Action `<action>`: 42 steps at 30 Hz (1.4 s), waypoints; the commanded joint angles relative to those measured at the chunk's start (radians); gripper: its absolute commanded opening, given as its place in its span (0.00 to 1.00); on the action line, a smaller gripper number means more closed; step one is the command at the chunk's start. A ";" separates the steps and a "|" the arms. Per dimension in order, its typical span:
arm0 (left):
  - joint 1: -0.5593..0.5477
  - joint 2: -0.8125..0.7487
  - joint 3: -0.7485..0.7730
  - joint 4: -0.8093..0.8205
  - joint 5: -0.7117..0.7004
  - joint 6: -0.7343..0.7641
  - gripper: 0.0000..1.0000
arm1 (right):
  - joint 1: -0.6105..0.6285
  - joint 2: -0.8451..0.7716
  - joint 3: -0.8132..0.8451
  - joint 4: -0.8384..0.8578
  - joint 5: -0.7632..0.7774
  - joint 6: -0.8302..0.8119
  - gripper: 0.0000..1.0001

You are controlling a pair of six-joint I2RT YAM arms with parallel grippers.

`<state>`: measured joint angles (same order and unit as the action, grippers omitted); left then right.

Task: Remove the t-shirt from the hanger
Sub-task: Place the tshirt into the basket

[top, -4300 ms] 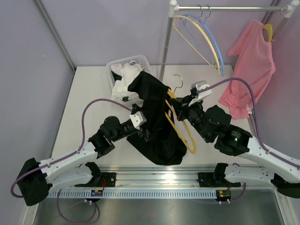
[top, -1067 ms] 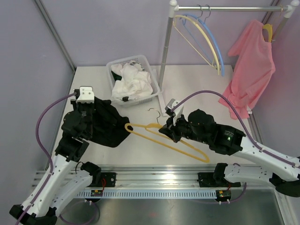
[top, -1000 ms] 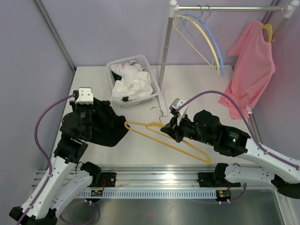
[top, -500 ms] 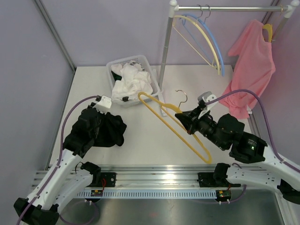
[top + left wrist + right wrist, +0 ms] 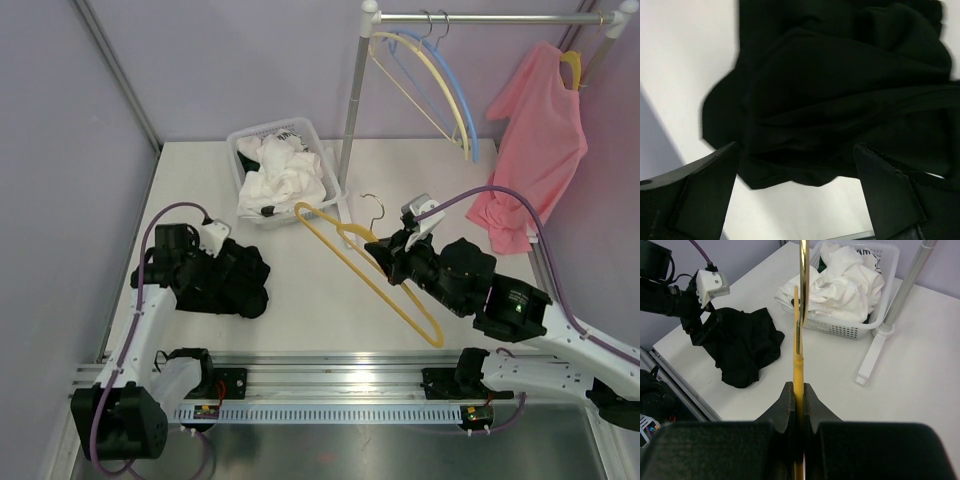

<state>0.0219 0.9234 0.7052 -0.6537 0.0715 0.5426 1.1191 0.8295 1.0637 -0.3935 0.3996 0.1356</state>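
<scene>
The black t-shirt (image 5: 232, 282) lies crumpled on the white table at the left, off the hanger; it also shows in the left wrist view (image 5: 840, 85) and the right wrist view (image 5: 745, 347). My left gripper (image 5: 203, 272) is at the shirt's left edge, open, its fingers (image 5: 705, 192) either side of the cloth's near edge with bare table between them (image 5: 796, 146). To the right, the bare yellow hanger (image 5: 370, 270) hangs tilted above the table, its metal hook up. My right gripper (image 5: 386, 252) is shut on the hanger's bar (image 5: 798, 355), jaws pressed against it (image 5: 796, 390).
A white basket (image 5: 275, 128) of white clothes stands at the back, with the rack's pole (image 5: 352, 100) and foot right of it. A pink shirt (image 5: 538, 140) and blue and yellow empty hangers (image 5: 445, 85) hang from the rack's rod. The left arm (image 5: 682, 302) shows beside the black shirt.
My left gripper drew the black t-shirt off the hanger, and the shirt now lies on the table. The right gripper lowered the bare hanger slightly.
</scene>
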 commanded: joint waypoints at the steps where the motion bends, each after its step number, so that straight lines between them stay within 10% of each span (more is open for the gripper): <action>1: 0.015 0.044 0.051 -0.087 0.257 0.075 0.99 | -0.002 -0.021 0.035 0.051 0.018 0.010 0.00; 33: 0.087 0.519 -0.003 0.229 0.048 0.057 0.89 | -0.002 0.002 0.041 0.067 -0.008 0.005 0.00; 36: 0.085 0.515 -0.009 0.221 0.057 0.063 0.61 | -0.004 0.000 0.038 0.067 -0.010 0.004 0.00; 38: 0.087 0.509 -0.004 0.200 0.083 0.068 0.23 | -0.001 -0.001 0.036 0.067 -0.011 0.002 0.00; 42: 0.087 0.401 -0.004 0.148 0.119 0.062 0.00 | -0.002 0.003 0.038 0.068 -0.016 0.002 0.00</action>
<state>0.1028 1.3945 0.7185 -0.4866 0.1944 0.5907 1.1191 0.8368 1.0637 -0.3866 0.3985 0.1360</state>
